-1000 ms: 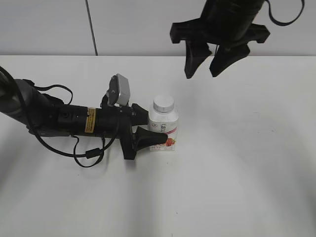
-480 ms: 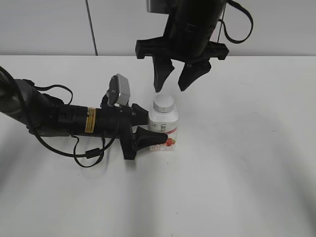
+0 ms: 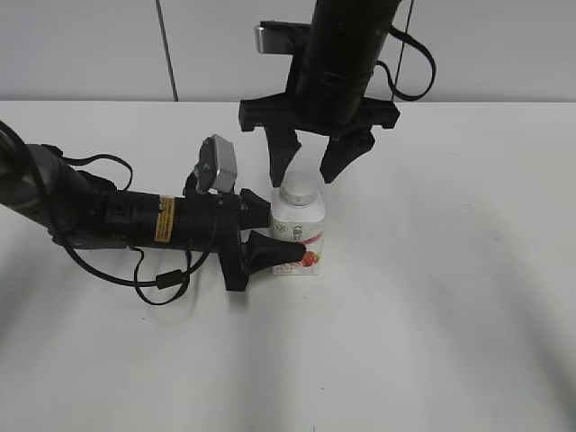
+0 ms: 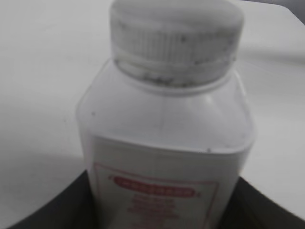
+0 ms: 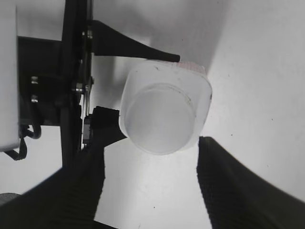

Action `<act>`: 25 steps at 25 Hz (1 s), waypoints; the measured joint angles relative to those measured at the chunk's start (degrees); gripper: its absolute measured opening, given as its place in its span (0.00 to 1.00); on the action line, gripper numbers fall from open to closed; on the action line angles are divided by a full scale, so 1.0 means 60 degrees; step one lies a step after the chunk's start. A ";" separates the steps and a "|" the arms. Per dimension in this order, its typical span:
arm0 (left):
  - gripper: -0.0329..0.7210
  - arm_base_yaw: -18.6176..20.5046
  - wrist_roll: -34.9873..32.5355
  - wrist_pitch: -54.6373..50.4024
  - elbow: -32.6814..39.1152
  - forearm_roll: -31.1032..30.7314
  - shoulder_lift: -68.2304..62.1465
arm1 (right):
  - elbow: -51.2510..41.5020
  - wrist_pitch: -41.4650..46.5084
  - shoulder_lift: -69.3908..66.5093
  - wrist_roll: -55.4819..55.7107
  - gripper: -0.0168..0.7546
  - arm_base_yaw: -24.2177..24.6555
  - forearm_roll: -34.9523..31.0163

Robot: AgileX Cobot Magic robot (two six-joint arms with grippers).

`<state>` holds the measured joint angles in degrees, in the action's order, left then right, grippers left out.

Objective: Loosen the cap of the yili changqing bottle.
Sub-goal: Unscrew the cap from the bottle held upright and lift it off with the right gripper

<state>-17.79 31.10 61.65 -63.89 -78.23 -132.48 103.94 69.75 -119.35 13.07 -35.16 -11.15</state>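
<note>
Down comes the right gripper [image 3: 309,171], now straddling the cap [image 3: 298,188] it was hovering above a moment ago.
Its fingers [image 3: 281,160] are spread wide, at 10 and 2 o'clock of the cap, not touching it. On the white table [image 3: 432,297] the yili changqing bottle [image 3: 297,234] stands upright, its lower body pinched between the fingers of the left gripper [image 3: 270,236], which reaches in from 9 o'clock.
</note>
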 joint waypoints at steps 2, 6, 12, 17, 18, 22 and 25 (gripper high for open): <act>0.57 0.0000 0.0000 0.0000 0.0000 0.0000 0.0000 | 0.0082 0.0000 0.0000 0.0000 0.69 0.0000 0.0000; 0.57 0.0000 0.0000 0.0000 0.0000 0.0000 0.0000 | 0.0160 -0.0021 0.0000 0.0000 0.70 0.0000 0.0019; 0.57 0.0000 0.0000 0.0000 0.0000 0.0000 0.0000 | 0.0418 -0.0012 -0.0407 0.0000 0.70 0.0000 0.0026; 0.57 0.0000 0.0000 0.0000 0.0000 -0.0009 0.0000 | 0.0710 -0.0004 -0.0700 0.0000 0.70 0.0000 0.0067; 0.57 0.0000 0.0000 0.0000 0.0000 -0.0009 0.0000 | 0.0711 -0.0004 -0.0720 -0.0012 0.70 0.0000 0.0104; 0.57 0.0000 0.0000 0.0000 0.0000 -0.0009 0.0000 | 0.0719 -0.0004 -0.0774 -0.0012 0.70 0.0000 0.0360; 0.57 0.0000 0.0000 0.0000 0.0000 -0.0009 0.0000 | 0.0718 -0.0004 -0.0794 -0.0001 0.70 0.0000 0.0524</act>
<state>-17.79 31.10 61.65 -63.89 -78.28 -132.48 108.25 69.73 -124.12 13.07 -35.16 -8.00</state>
